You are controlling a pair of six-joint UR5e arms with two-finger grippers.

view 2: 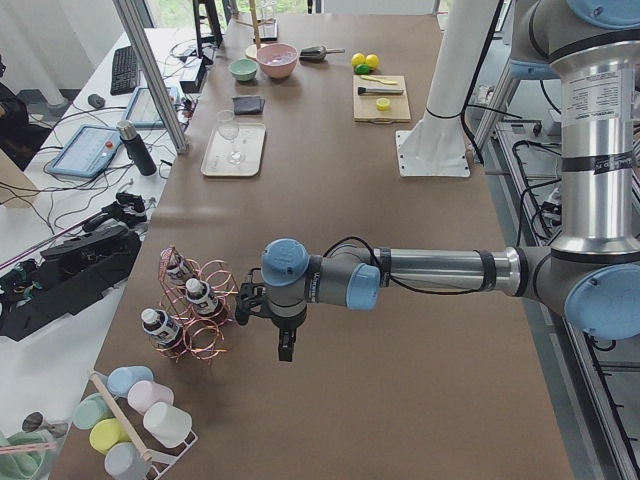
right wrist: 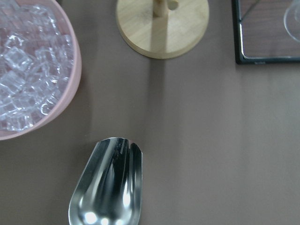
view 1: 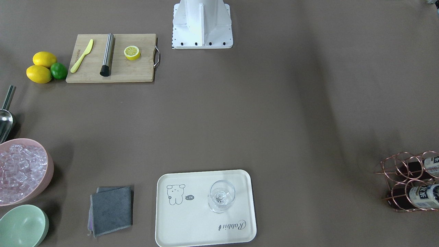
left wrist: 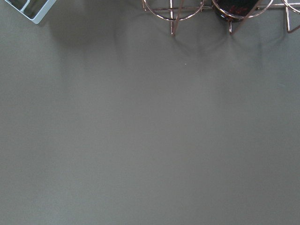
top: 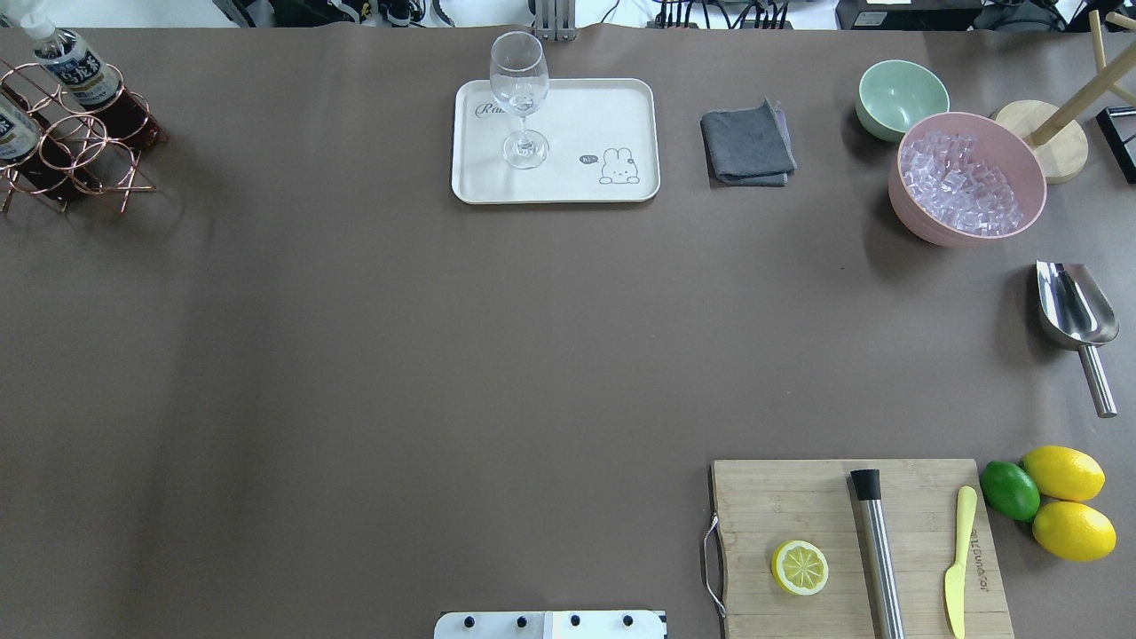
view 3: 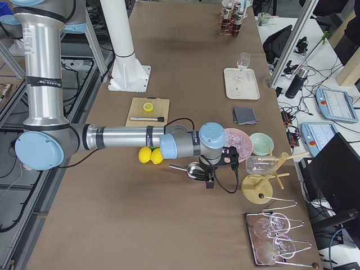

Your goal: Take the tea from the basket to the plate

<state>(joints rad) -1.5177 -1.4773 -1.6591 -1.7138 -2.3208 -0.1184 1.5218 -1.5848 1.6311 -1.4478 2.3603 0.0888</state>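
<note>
The tea [view 2: 202, 297] stands in the basket [view 2: 210, 338], just beside the left end effector [view 2: 285, 352]; the plate [view 2: 233, 152] lies well apart. If this or the right end effector [view 3: 209, 182] is spread, I cannot tell.

Three small tea bottles [view 2: 201, 297] of dark red-brown liquid, white-capped and pale-labelled, stand upright in the rings of the rose-gold wire basket [view 1: 406, 178] at the table's end, well apart from the cream-white rectangular plate [view 1: 192, 223] lying flat.
</note>
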